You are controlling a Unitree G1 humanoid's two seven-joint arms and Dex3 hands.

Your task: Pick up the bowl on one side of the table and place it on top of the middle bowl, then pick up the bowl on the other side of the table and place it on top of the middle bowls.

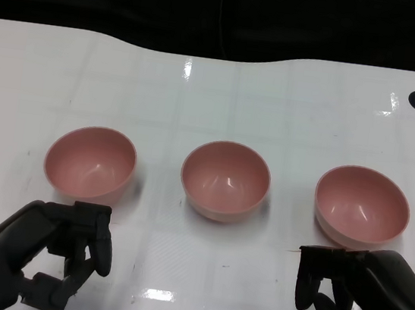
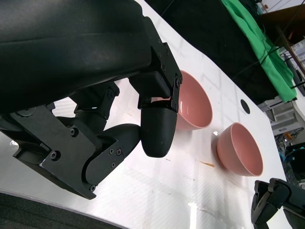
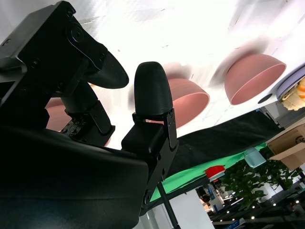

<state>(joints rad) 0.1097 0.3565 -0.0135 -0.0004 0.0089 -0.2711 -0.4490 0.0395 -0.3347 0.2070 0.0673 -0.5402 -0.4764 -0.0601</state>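
**Pink bowls in a row, each side bowl just beyond a hand**

The left bowl lies just ahead of the left hand; the right bowl just ahead of the right hand. The middle bowl sits between. Both hands hover with fingers closed, holding nothing, equally near.

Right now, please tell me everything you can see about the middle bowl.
The middle bowl is a round, deep, pink bowl with a smooth, slightly glossy surface that looks like plastic. It stands upright and empty on the white table, between the two other pink bowls and apart from both. Nothing is stacked in it, and neither hand touches it.
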